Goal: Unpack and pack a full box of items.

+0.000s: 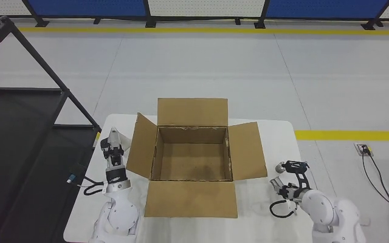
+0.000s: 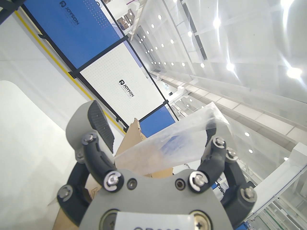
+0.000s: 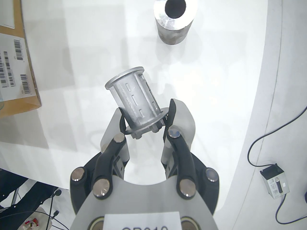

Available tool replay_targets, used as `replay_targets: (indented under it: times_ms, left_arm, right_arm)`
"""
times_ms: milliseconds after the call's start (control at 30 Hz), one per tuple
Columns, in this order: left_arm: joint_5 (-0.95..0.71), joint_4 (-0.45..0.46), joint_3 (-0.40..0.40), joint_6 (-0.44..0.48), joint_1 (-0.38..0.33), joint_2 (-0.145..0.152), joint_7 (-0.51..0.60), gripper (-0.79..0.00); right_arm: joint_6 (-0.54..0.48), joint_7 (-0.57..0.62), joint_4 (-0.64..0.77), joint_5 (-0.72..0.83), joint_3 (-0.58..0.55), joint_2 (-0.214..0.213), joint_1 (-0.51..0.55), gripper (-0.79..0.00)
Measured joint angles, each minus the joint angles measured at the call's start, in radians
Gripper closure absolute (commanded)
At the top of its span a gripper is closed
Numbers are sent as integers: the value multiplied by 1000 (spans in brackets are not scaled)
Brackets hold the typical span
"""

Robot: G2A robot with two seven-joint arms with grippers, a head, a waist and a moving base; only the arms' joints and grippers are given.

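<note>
We have the grey cast-metal flanged cylinder [image 3: 134, 94] in the right gripper [image 3: 146, 111] — jaws clamped on its near flange, long axis pointing out ahead of them. The open brown cardboard box [image 1: 191, 112] lies near, to that arm's left (its inside looks bare, so we judge packing comes next). A thick-walled aluminium tube [image 3: 175, 17] stands upright on the white counter [image 3: 215, 84], farther ahead and well apart. The left gripper [image 2: 153, 123] points upward beside the box — jaws wide, a clear plastic film [image 2: 172, 140] draped across.

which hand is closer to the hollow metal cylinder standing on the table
Right. The right hand, gripping a flanged metal part, sits close to the hollow cylinder on the same side of the box; the left hand is across the box.
</note>
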State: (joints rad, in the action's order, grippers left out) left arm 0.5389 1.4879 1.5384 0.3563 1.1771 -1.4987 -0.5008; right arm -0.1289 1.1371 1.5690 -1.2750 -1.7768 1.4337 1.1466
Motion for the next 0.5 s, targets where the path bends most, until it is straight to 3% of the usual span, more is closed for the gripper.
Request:
replay_targets:
  times_ms: [100,200,333,400,500]
  left_arm:
    - [0,3,1,-4,4,0,-7,-785]
    - [0,4,1,-9,6,-1,-11,-785]
    - [1,4,-1,-12,6,-1,-13,-785]
    - [2,3,-2,-13,5,-1,-14,-785]
    - [2,2,-3,-11,3,-1,-15,-785]
  right_arm:
    - [-2,-9,-50,2,3,-6,-30,-194]
    - [-9,-9,-77,8,5,-12,-48,-329]
    - [-15,-2,-100,16,6,-20,-65,-366]
    - [-18,0,-107,21,8,-24,-72,-486]
    - [-16,8,-110,23,15,-29,-76,-566]
